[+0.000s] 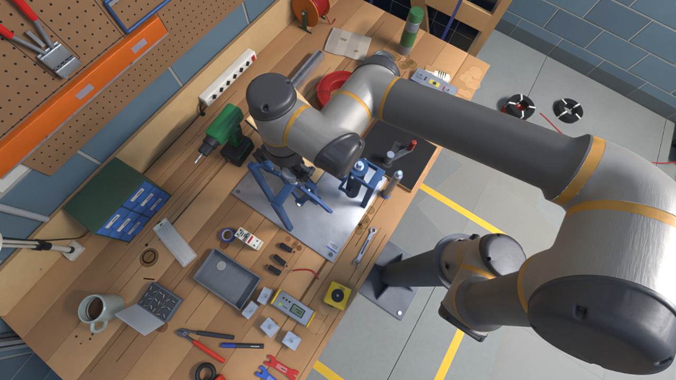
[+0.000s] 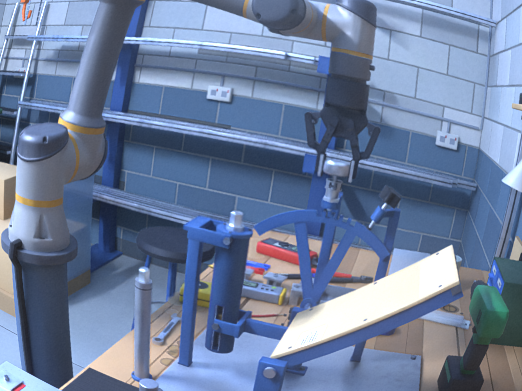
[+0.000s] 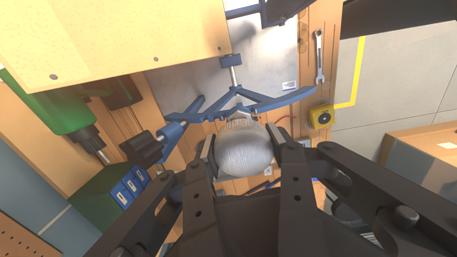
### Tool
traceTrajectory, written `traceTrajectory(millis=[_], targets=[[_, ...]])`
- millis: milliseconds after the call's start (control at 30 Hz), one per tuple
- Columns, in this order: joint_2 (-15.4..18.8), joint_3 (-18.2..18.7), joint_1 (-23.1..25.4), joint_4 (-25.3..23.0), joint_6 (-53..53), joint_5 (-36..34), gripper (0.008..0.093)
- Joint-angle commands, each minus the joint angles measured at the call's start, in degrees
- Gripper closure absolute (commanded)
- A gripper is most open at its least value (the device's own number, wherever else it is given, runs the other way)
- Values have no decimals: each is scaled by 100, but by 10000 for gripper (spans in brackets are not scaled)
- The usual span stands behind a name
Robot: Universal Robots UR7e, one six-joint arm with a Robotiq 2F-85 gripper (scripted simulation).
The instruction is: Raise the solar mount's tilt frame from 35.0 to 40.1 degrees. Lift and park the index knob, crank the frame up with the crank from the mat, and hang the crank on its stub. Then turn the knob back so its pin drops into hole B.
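Observation:
The index knob's pin is hidden inside its stem above the blue arc plate [image 2: 325,220]. My gripper [image 2: 336,171] stands over the top of the arc, closed on the silver index knob [image 3: 242,149], which sits raised on its stem. The tan tilt frame [image 2: 372,300] slopes up to the right below the arc. The crank [image 1: 400,151], with its red-tipped handle, lies on the black mat [image 1: 396,154] at the bench's edge. A grey stub post [image 2: 142,318] stands near the blue screw column [image 2: 226,283].
The green drill [image 1: 226,132] stands on the bench behind the mount's steel base plate [image 1: 309,215]. A green drawer box [image 1: 118,198], a wrench [image 1: 365,244], a grey tray [image 1: 227,277] and small tools lie around the plate.

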Motion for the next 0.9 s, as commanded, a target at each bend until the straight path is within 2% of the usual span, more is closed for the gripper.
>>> traceTrajectory(millis=[0, 167, 867], targets=[[3, 1, 0, -6, 0, 1, 484], [3, 1, 0, -6, 0, 1, 394], [3, 1, 0, -6, 0, 1, 394]])
